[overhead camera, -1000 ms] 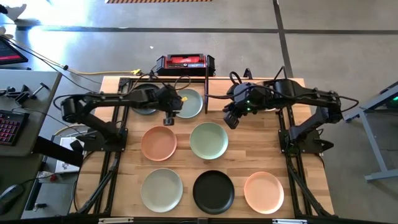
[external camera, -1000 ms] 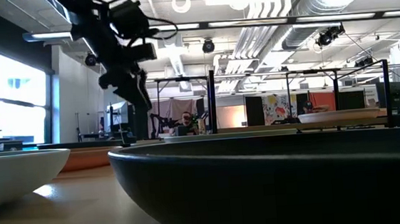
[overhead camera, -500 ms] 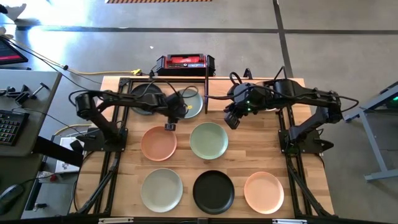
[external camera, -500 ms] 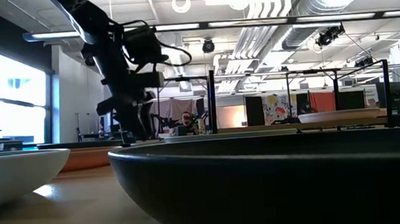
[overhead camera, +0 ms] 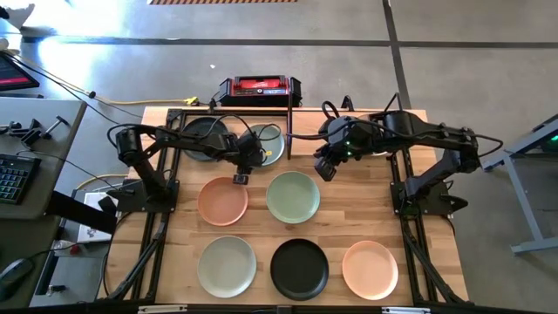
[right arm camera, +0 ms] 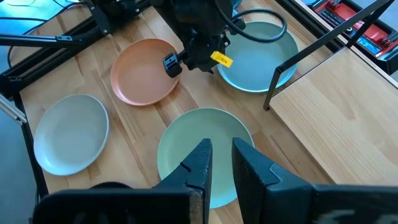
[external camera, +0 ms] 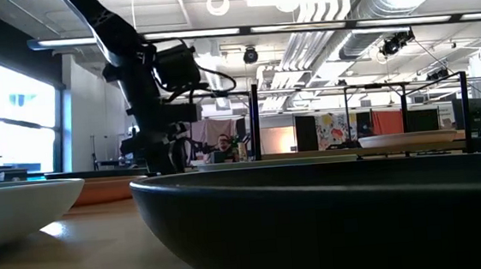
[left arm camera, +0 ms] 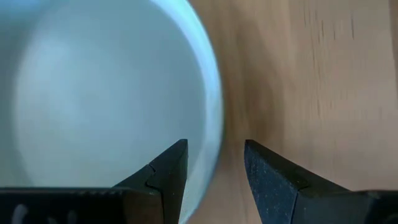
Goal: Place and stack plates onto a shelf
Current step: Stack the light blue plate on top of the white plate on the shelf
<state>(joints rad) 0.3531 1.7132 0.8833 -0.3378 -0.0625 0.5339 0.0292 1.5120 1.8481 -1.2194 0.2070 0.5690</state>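
My left gripper [overhead camera: 248, 161] is open and points down at the near-left rim [left arm camera: 214, 118] of a pale sage plate [overhead camera: 268, 144] at the table's far middle. One finger stands over the plate's inside and one outside, apart from the rim. My right gripper [overhead camera: 324, 167] hovers slightly open above another sage plate [overhead camera: 292, 197]. The shelf [right arm camera: 329, 112], a pale board in black tubing with an upright bar [overhead camera: 289, 122], stands at the far right under my right arm. A black plate [overhead camera: 205, 138] lies at the far left, next to the first sage plate.
A peach plate [overhead camera: 222, 201] lies in the middle row. A pale plate [overhead camera: 227, 266], a black plate [overhead camera: 299, 269] and a peach plate [overhead camera: 370, 269] lie along the near edge. A red device [overhead camera: 260, 88] sits behind the table. A plate [external camera: 409, 139] shows raised at the far right.
My left gripper has gone down, with the arm stretching out low, until its open fingers straddle the far sage plate's near-left rim. No plate has moved.
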